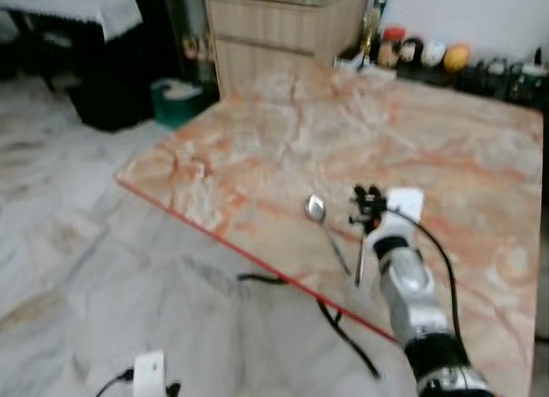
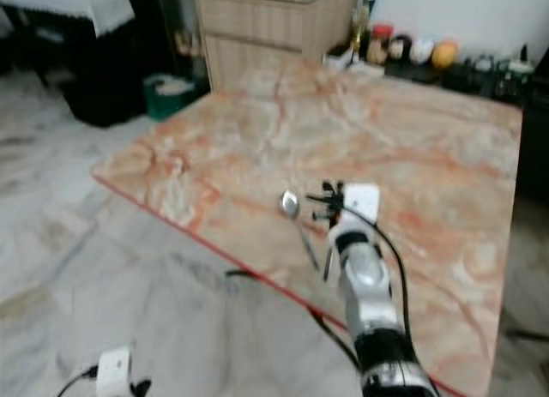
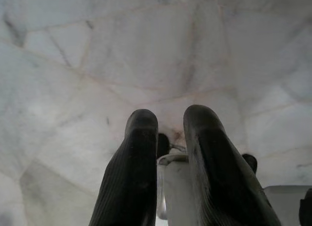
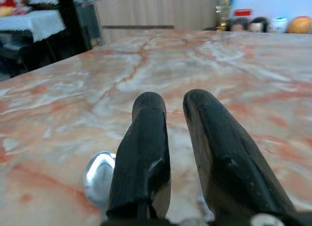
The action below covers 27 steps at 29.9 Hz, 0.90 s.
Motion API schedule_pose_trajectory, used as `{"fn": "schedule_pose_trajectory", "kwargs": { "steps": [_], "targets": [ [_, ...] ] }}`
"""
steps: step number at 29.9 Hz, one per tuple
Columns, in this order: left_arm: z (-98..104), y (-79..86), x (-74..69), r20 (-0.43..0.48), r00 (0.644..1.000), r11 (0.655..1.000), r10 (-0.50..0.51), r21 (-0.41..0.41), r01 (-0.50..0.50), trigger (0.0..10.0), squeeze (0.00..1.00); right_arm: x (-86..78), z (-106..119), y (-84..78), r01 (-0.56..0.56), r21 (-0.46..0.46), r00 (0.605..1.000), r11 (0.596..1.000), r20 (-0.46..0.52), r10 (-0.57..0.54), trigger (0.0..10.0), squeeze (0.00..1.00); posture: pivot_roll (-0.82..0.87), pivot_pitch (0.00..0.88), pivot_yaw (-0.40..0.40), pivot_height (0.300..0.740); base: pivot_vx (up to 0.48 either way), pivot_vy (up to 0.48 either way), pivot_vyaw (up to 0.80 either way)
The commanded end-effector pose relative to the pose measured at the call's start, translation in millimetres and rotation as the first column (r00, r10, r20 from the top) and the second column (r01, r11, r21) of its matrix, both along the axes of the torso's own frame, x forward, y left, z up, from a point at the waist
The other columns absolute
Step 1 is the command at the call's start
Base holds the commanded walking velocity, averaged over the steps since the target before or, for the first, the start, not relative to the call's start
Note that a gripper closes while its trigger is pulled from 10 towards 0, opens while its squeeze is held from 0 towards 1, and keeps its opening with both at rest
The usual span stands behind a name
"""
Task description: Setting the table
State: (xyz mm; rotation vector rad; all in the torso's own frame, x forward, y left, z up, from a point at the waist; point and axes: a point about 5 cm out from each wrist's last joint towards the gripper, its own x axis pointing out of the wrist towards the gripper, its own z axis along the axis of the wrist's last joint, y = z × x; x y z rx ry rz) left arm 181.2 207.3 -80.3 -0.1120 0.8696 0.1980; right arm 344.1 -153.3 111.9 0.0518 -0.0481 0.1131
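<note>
Marble flooring surrounds the pink-veined marble tabletop (image 1: 283, 123), where a shiny metal spoon (image 1: 317, 211) lies close to the near red-trimmed edge. The right tool (image 1: 367, 201) hovers just beside its bowl, black fingers slightly apart and empty; the left tool (image 3: 168, 138) hangs over the floor, fingers slightly apart. A careless sideways nudge could probably slide the spoon off the slick stone, or the fingers could pinch only the thin handle and drop it.
</note>
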Motion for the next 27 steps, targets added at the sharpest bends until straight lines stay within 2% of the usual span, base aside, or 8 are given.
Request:
{"fn": "schedule_pose_trajectory", "kwargs": {
  "steps": [1, 3, 4, 10, 16, 17, 18, 27],
  "targets": [
    [-3, 5.4, -7.7, -0.036, 0.999, 1.000, -0.009, 0.012, 0.009, 10.0, 0.00, 1.5, 1, 10.7, -0.058, -0.011, 0.998, 0.998, -0.020, 0.058, 10.0, 0.00, 0.02, 0.000, -0.002, 0.740, 0.000, 0.000, 0.00],
    [-3, 5.2, -7.6, -0.037, 0.999, 1.000, -0.010, 0.011, 0.011, 10.0, 0.00, 2.5, 0, 13.8, -0.100, -0.041, 0.994, 0.994, -0.053, 0.097, 10.0, 0.01, 0.02, 0.000, -0.004, 0.740, 0.000, 0.000, 0.00],
    [-3, 5.0, -7.2, -0.037, 0.999, 1.000, -0.010, 0.011, 0.010, 10.0, 0.00, 3.8, -1, 14.2, -0.115, -0.036, 0.990, 0.993, -0.085, 0.112, 10.0, 1.00, 0.02, 0.000, -0.005, 0.740, 0.000, 0.000, 0.00],
    [-3, 5.0, -6.5, -0.036, 0.999, 1.000, -0.003, 0.007, 0.003, 10.0, 0.00, 7.5, -6, 14.6, -0.215, -0.072, 0.951, 0.974, -0.244, 0.192, 10.0, 1.00, 0.02, 0.013, -0.006, 0.740, 0.000, 0.000, 0.00],
    [-3, 5.6, -6.3, -0.039, 0.999, 1.000, -0.002, 0.002, 0.002, 10.0, 0.00, 10.0, 1, 17.1, -0.330, -0.120, 0.907, 0.936, -0.315, 0.279, 10.0, 1.00, 0.01, 0.023, -0.004, 0.740, 0.000, 0.000, 0.00],
    [-3, 5.6, -6.3, -0.039, 0.999, 1.000, -0.003, -0.002, 0.002, 10.0, 0.00, 11.1, 1, 18.3, -0.323, -0.092, 0.898, 0.942, -0.344, 0.274, 10.0, 0.89, 0.01, 0.025, -0.003, 0.740, 0.000, 0.000, 0.00],
    [-3, 5.7, -6.2, -0.040, 0.999, 1.000, -0.004, -0.003, 0.003, 10.0, 0.00, 11.5, 0, 19.3, -0.324, -0.086, 0.892, 0.942, -0.358, 0.274, 10.0, 0.00, 0.01, 0.028, 0.000, 0.740, 0.000, 0.000, 0.00],
    [-2, 5.6, -5.7, -0.038, 0.999, 1.000, -0.005, -0.010, 0.004, 10.0, 0.00, 11.7, -8, 22.1, -0.326, -0.116, 0.862, 0.938, -0.443, 0.245, 10.0, 0.00, 0.02, 0.031, 0.001, 0.740, 0.000, 0.000, 0.00]
  ]
}}
